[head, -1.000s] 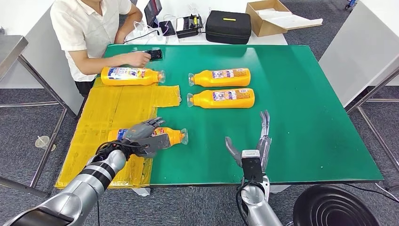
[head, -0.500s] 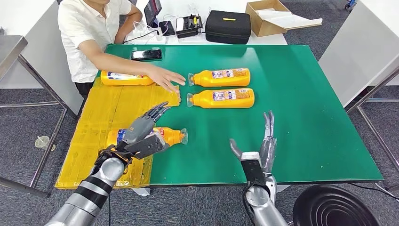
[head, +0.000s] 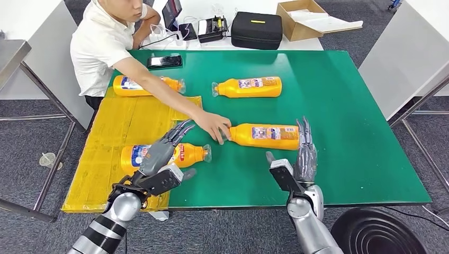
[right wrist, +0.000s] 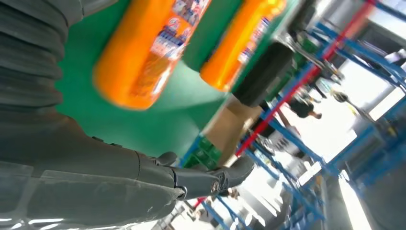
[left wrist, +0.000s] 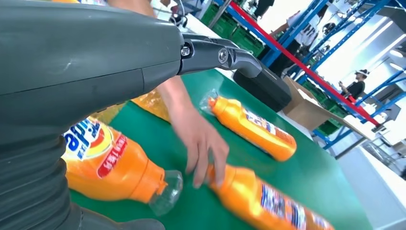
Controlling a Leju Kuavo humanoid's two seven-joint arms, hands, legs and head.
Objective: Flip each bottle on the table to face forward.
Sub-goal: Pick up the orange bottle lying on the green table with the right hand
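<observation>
- On the green worktop point(head: 344, 121): four orange bottles, all lying flat.
- L hand point(head: 161, 153) at 7 o'clock, released, fingers spread, hovering over the near bottle point(head: 182, 153) w/ cap pointing to 3 o'clock, base on the yellow sheet point(head: 127, 121).
- R hand point(head: 303, 156) at 5 o'clock, released, fingertips just beside the base of the middle bottle point(head: 265, 136).
- A person's hand point(head: 214, 127) is on that bottle's cap end.
- Far bottle point(head: 249, 87) at 12 o'clock; left bottle point(head: 148, 84) at 10 o'clock.
</observation>
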